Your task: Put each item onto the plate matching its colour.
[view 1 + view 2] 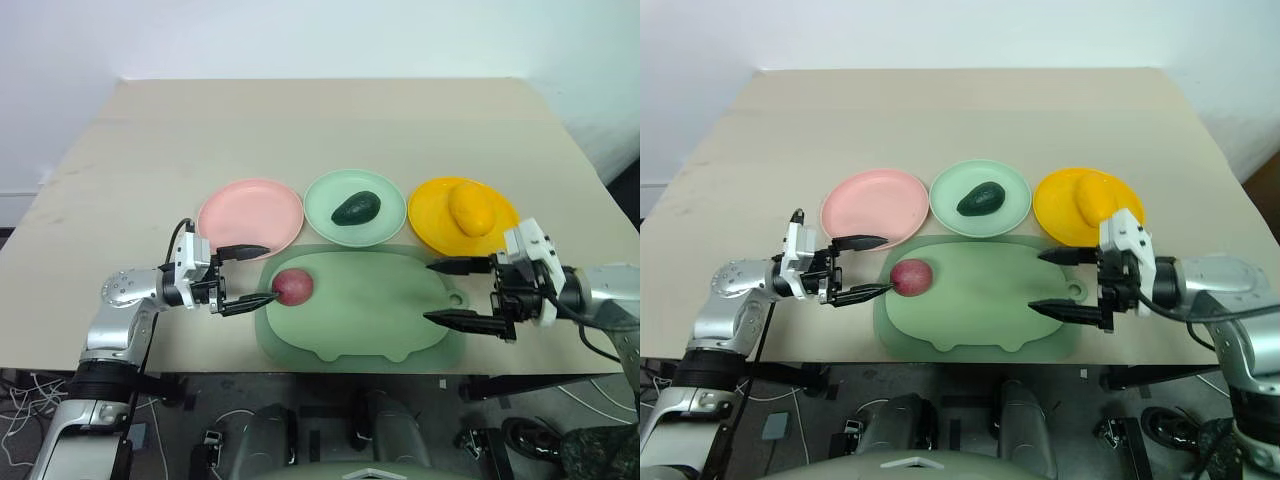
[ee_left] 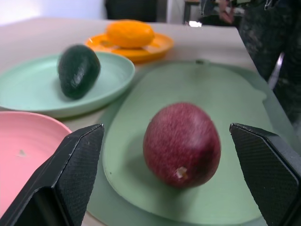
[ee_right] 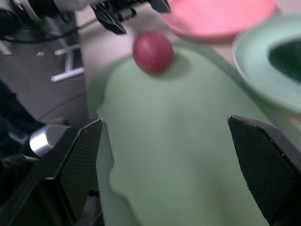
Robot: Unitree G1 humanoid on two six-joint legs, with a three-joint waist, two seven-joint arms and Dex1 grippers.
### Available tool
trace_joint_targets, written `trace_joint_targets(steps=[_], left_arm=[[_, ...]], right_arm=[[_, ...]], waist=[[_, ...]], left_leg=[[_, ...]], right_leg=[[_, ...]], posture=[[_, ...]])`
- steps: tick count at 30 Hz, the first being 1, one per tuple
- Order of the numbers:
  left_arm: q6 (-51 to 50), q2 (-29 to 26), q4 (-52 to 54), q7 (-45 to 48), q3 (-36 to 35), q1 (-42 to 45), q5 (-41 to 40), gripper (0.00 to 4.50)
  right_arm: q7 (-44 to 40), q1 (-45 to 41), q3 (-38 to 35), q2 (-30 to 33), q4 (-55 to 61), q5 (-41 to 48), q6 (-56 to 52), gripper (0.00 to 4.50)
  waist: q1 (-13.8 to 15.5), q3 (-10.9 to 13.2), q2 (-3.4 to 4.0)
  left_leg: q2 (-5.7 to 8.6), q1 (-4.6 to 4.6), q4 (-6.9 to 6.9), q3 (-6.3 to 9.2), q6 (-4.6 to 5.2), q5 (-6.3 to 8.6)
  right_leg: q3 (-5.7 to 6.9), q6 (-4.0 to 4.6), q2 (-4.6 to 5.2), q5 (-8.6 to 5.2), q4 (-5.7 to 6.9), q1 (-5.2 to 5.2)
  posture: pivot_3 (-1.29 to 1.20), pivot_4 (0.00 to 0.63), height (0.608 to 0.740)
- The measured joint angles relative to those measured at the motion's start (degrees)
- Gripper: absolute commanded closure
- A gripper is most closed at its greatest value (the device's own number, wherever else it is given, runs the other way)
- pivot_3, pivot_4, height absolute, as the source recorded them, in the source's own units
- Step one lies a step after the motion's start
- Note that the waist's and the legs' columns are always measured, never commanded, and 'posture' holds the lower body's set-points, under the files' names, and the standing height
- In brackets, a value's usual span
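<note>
Light: I see bright, even overhead light; shadows under each fruit are soft.
Blur: my right wrist view smears beyond the claw (image 3: pixel 164 165).
Focus: beyond the left claw (image 2: pixel 174 174), far plates go soft.

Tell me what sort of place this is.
Probably a robot lab or test room, not a kitchen. A bare beige table stands by a plain white wall, laid out with a pink plate, a green plate and a yellow plate; loose cables lie on the floor.
</note>
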State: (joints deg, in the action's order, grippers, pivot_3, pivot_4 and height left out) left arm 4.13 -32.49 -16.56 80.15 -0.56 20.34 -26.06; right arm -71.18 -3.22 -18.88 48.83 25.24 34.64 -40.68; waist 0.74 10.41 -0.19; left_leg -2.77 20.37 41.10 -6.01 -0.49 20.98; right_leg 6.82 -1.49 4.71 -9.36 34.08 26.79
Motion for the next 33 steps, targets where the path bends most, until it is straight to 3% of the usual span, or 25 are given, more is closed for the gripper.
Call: trace_joint_targets(steps=[9,18,21,24,29,33], left_arm=[[0.3,4.2,-4.9,2.4,3.8,6.1,2.7,0.0],[-2.8,5.6,-2.3,1.9,8.9,6.9,6.0,0.0],[-4.2,4.6,-1.2,1.2,9.0,6.0,7.0,0.54],[-5.4,4.4,-0.3,0.5,9.0,5.5,7.1,1.4],[-6.3,3.9,0.9,-0.8,8.3,5.7,6.9,1.5],[-10.7,4.5,2.4,-3.9,4.1,8.9,1.9,1.5]], right_arm=[[5.9,7.3,-2.8,0.0,5.1,2.5,0.2,0.02],[9.2,10.0,-2.8,0.0,6.0,2.0,2.2,0.02],[10.4,10.0,-2.6,0.0,6.0,2.1,2.3,0.0],[11.0,9.8,-1.8,-0.1,6.0,2.1,2.3,0.0],[11.4,8.2,-0.7,0.0,5.9,2.2,2.4,0.0],[11.4,6.7,0.5,0.0,5.2,2.2,2.3,0.0]], waist=[[0.0,0.0,-0.09],[-0.1,0.0,-0.16],[0.0,0.0,-0.17],[0.1,0.1,-0.18],[0.0,0.1,-0.21],[0.1,0.2,-0.37]], left_leg=[[0.0,0.0,-0.01,0.08,0.01,0.01],[0.0,-0.01,-0.02,0.13,0.03,0.01],[0.0,-0.01,-0.01,0.14,0.05,0.02],[0.0,0.0,-0.01,0.15,0.05,0.02],[0.0,0.0,0.0,0.16,0.05,0.02],[0.0,0.03,0.04,0.19,0.05,0.02]], right_leg=[[-0.01,0.01,-0.02,-0.01,0.0,-0.01],[-0.04,0.01,-0.05,-0.01,-0.01,-0.02],[-0.04,0.0,-0.04,-0.02,-0.02,-0.02],[-0.04,0.0,-0.03,-0.02,-0.02,-0.02],[-0.04,0.0,-0.04,-0.02,-0.02,-0.02],[-0.03,0.0,-0.03,-0.01,0.01,-0.02]], posture=[[0.0,0.15,0.733],[0.0,0.15,0.733],[0.0,0.15,0.733],[0.0,0.15,0.733],[0.0,0.15,0.733],[0.0,0.15,0.733]])
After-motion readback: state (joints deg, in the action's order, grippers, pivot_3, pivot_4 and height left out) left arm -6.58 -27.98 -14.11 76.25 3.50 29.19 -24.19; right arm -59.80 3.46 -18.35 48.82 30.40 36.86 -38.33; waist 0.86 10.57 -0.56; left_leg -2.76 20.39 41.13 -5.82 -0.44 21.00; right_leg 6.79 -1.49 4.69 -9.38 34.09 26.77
